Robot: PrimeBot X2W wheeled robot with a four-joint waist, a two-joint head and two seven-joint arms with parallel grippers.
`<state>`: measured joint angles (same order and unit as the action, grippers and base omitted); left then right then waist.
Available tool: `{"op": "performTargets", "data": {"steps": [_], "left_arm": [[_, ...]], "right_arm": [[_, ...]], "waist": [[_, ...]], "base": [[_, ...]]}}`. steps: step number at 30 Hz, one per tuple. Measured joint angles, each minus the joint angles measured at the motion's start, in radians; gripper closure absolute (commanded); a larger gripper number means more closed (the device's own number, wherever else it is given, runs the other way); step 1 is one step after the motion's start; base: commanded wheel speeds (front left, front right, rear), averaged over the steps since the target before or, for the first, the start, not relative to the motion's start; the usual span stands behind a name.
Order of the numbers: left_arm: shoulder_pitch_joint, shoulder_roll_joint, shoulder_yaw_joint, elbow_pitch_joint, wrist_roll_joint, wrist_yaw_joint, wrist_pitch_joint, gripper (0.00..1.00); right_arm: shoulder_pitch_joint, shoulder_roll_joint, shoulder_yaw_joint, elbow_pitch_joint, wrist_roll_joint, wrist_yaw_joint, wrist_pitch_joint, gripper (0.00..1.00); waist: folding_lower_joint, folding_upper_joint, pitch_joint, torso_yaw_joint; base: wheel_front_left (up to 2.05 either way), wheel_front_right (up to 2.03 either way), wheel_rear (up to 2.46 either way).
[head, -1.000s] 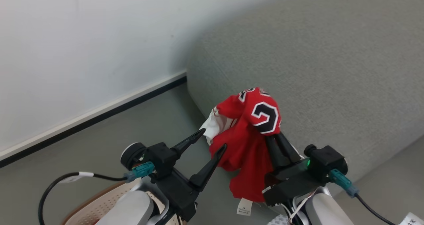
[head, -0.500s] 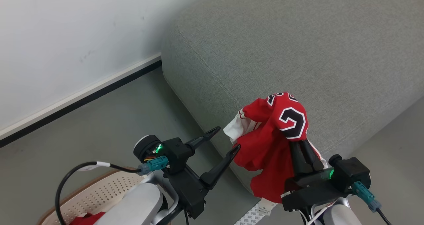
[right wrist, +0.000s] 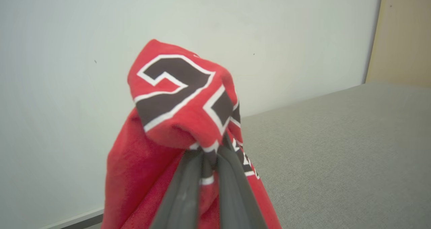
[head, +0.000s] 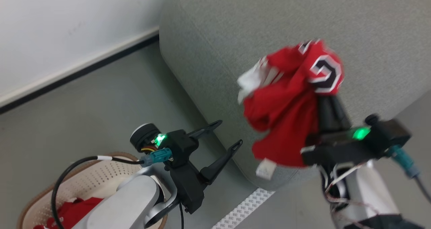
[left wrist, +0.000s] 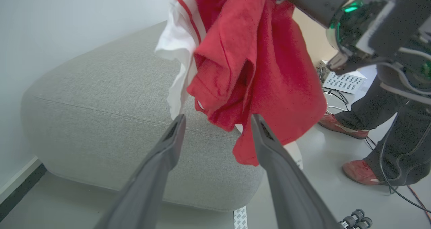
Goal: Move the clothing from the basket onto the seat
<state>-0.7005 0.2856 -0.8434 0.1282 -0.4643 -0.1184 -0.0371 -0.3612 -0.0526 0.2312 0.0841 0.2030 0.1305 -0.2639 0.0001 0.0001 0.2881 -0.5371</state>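
Observation:
A red jersey point(head: 289, 104) with a black-and-white number hangs in the air over the front edge of the grey seat point(head: 269, 27), pinched in my right gripper point(head: 328, 99), which is shut on it. In the right wrist view the jersey point(right wrist: 175, 101) drapes over the closed fingertips. My left gripper point(head: 229, 133) stands open and empty below and left of the jersey; in its own wrist view the jersey point(left wrist: 256, 70) hangs just beyond the open fingers. The cream basket point(head: 101, 182) sits on the floor at lower left with more red clothing point(head: 72, 212) inside.
A white wall with a dark baseboard point(head: 77, 72) runs along the upper left. A white patterned strip point(head: 244, 208) lies on the grey floor by the seat's corner. A person's legs and red shoes point(left wrist: 340, 126), with cables and a white box, stand beyond the seat.
My right gripper has moved the jersey further over the seat. The head camera has shifted, bringing more of the basket into view. The left gripper has stayed open.

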Motion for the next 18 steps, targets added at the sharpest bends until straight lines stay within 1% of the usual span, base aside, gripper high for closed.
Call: {"op": "performTargets", "data": {"steps": [3,6,13,18], "left_arm": [[-0.035,0.007,-0.013,-0.039,0.006,-0.001,0.038,0.0],[-0.082,0.024,-0.03,-0.071,0.012,-0.004,0.075,0.0],[-0.171,0.058,-0.057,-0.143,-0.012,-0.009,0.142,0.0],[-0.219,0.08,-0.078,-0.179,-0.022,-0.011,0.17,0.0]], "right_arm": [[-0.087,0.0,-0.082,-0.021,0.016,0.0,0.0,1.0],[-0.2,-0.019,-0.167,-0.052,0.026,0.0,0.0,1.0],[-0.462,-0.138,-0.321,-0.059,0.072,0.0,0.0,1.0],[-0.591,-0.223,-0.37,-0.025,0.104,0.0,0.0,1.0]], "waist": [[0.0,0.0,0.046,0.007],[-0.0001,0.0,0.101,0.02],[0.0001,0.0001,0.248,0.059],[0.0002,0.0001,0.349,0.087]], "base": [[0.0,0.0,0.0],[0.0,0.0,0.0],[0.0,0.0,0.0],[0.0,0.0,0.0]]}}
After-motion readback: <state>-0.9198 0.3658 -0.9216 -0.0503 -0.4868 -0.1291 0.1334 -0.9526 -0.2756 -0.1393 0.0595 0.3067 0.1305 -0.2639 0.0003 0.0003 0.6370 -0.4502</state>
